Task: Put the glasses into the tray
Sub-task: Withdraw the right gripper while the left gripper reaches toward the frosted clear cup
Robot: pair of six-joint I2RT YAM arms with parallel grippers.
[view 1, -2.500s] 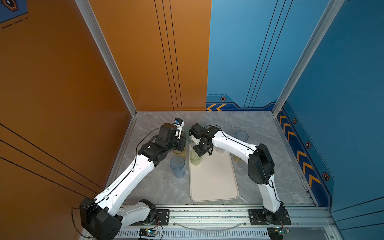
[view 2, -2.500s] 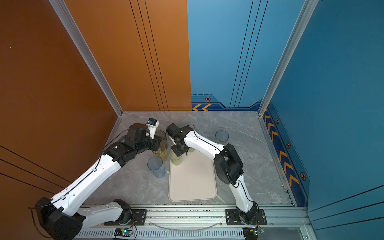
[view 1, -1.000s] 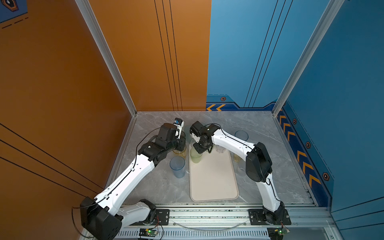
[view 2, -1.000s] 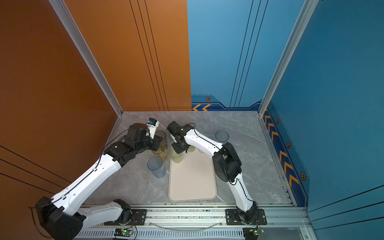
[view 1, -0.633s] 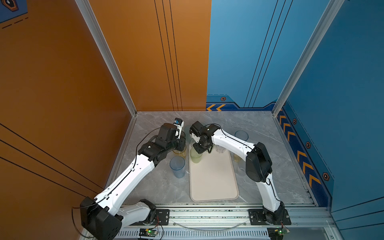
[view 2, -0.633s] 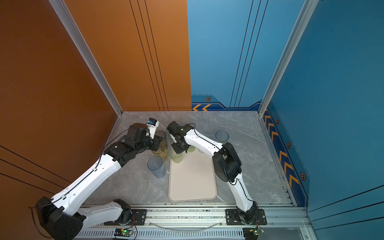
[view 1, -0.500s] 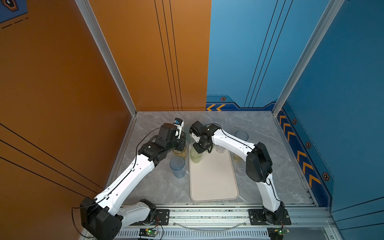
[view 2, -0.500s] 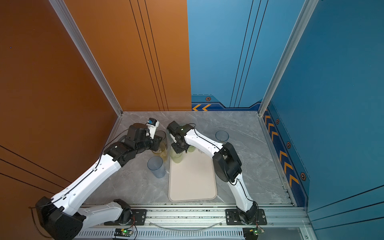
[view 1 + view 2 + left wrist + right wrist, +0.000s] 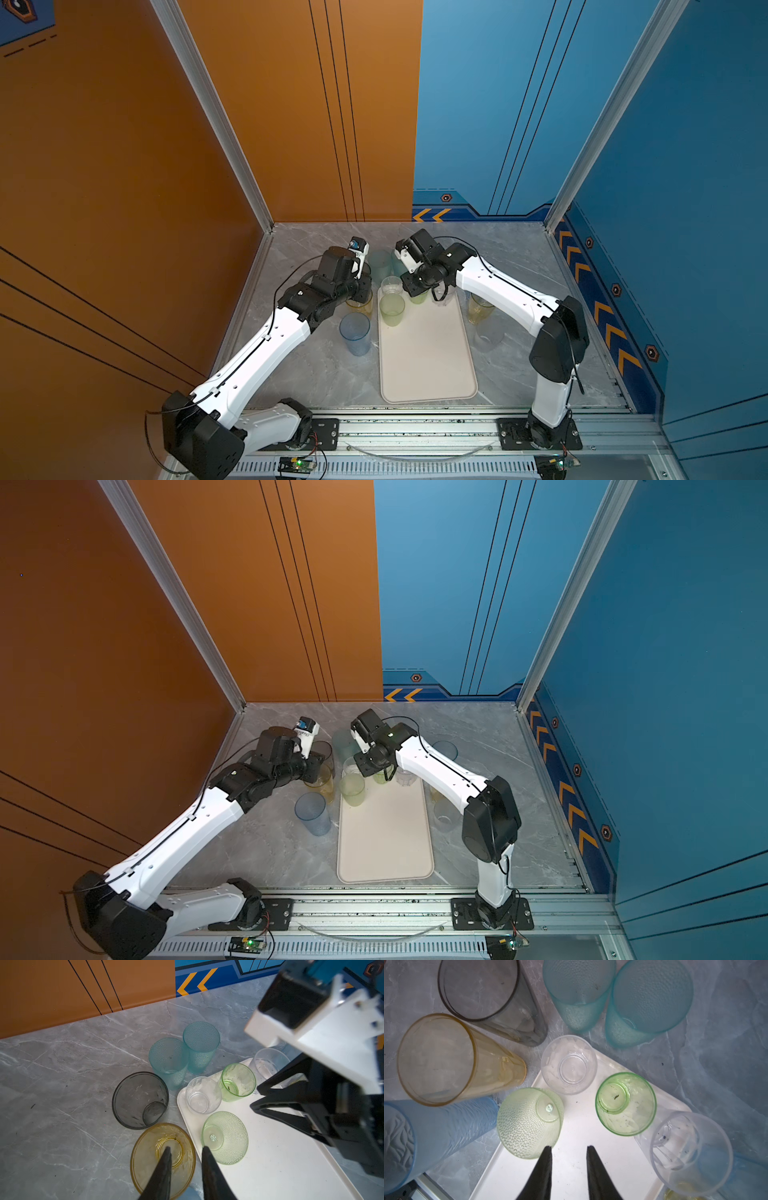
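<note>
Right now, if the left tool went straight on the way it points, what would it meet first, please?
Most likely the yellow glass: the left tool is open astride its rim, one finger over its inside, one outside. How far above it sits is unclear.

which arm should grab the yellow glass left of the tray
Left, likely. The left pincer straddles the wall of that yellow glass, one finger inside. The right pincer hangs open over the tray, with the pebbled green glass in between.
</note>
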